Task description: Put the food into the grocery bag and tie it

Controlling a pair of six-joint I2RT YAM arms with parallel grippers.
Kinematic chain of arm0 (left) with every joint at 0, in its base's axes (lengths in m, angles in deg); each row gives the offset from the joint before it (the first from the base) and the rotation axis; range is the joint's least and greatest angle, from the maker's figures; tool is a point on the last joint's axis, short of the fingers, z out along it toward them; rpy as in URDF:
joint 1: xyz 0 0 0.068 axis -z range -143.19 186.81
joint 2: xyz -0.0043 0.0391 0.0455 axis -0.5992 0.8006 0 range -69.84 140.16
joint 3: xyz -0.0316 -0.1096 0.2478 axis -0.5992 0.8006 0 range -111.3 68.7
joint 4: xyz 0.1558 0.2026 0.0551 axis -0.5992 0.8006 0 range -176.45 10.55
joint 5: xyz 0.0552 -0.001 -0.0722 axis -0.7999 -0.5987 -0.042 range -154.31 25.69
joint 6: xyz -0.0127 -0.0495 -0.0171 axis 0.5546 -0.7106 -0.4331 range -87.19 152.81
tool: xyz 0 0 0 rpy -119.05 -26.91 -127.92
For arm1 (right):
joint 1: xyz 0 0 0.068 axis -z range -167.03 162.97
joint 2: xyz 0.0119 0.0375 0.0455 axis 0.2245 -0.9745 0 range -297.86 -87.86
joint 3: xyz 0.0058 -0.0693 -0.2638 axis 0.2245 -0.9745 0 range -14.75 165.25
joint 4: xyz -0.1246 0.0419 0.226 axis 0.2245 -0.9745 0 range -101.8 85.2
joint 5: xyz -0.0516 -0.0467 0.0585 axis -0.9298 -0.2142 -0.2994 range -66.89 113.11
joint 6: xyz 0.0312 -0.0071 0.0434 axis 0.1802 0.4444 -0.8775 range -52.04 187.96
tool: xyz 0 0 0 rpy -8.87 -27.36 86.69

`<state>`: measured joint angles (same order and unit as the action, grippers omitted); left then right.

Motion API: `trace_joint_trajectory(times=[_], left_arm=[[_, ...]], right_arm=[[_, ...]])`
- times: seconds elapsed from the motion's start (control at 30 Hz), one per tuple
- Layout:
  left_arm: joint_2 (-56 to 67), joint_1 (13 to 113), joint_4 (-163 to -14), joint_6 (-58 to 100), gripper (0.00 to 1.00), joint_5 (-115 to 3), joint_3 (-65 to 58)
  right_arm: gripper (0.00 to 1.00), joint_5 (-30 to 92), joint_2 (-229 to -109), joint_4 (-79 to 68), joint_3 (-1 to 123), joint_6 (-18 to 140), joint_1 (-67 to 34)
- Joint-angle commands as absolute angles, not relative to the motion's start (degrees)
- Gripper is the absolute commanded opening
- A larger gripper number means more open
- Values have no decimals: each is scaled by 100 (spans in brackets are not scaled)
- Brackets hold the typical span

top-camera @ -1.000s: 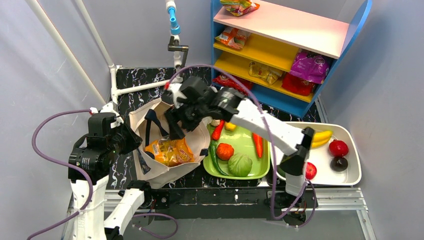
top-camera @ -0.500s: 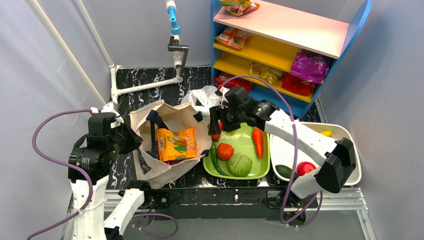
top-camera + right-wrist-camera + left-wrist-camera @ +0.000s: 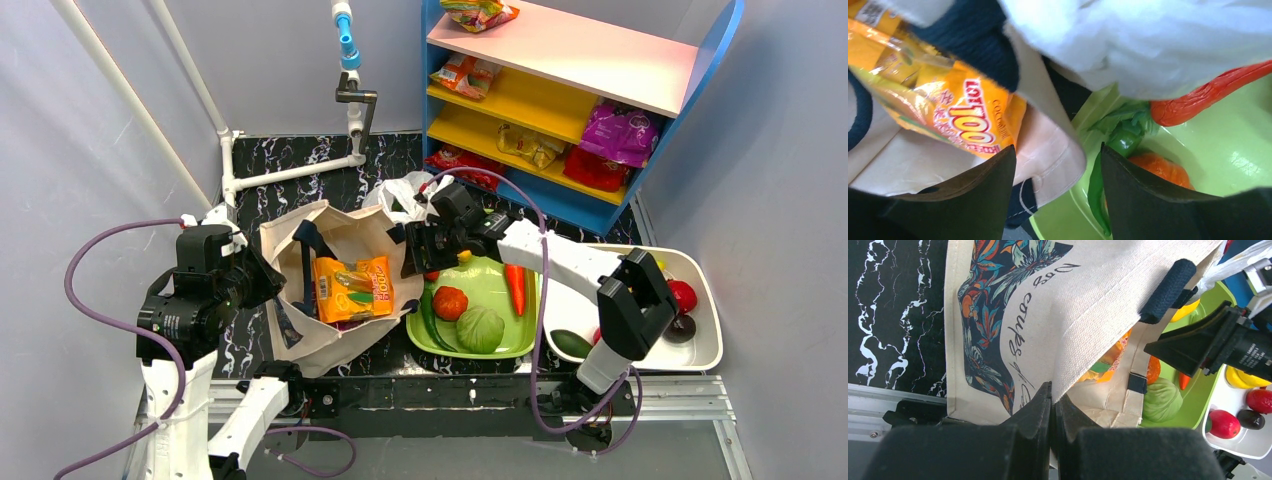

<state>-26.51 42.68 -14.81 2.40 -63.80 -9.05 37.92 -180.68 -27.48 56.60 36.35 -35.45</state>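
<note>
An orange-yellow snack packet (image 3: pixel 352 288) lies inside a cream canvas tote (image 3: pixel 330 345) with a floral print and navy handles. My left gripper (image 3: pixel 262 280) is shut on the tote's left rim (image 3: pixel 1083 340) and holds it up. My right gripper (image 3: pixel 418 262) is open and empty over the tote's right edge, where it meets the green tray; the packet (image 3: pixel 948 110) shows beside its left finger. A white crinkly plastic grocery bag (image 3: pixel 403 193) lies behind the tote. A purple packet (image 3: pixel 620 132) sits on the shelf. A banana (image 3: pixel 1243 377) lies in the white tray.
The green tray (image 3: pixel 500 347) holds a cabbage (image 3: pixel 480 328), a tomato (image 3: pixel 450 302), a carrot (image 3: pixel 516 288) and a green chili (image 3: pixel 428 318). A white tray (image 3: pixel 700 360) of fruit stands at right. A blue shelf (image 3: pixel 560 50) with packets stands behind. A white pipe frame (image 3: pixel 290 172) stands at back left.
My right gripper has come down from above the tote and left the orange-yellow packet inside. It swung right, then came back a little to the tote's right edge. The left gripper has not moved.
</note>
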Motion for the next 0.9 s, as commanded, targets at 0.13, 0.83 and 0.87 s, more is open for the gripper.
trace_joint_trajectory(times=[0.13, 0.83, 0.87], left_arm=[[-2773, 4297, -1292, 308, 0, -6231, -1148], [-2673, 4296, -989, 151, 0, -6349, -1481], [-2651, 4296, -939, 107, 0, -6344, -1515]], right_arm=[[53, 4181, -18355, -2219, 5653, 3585, -3345], [1, 4713, -18186, -4225, 7923, 3406, -3517], [1, 4702, -18182, -4420, 8185, 3388, -3543]])
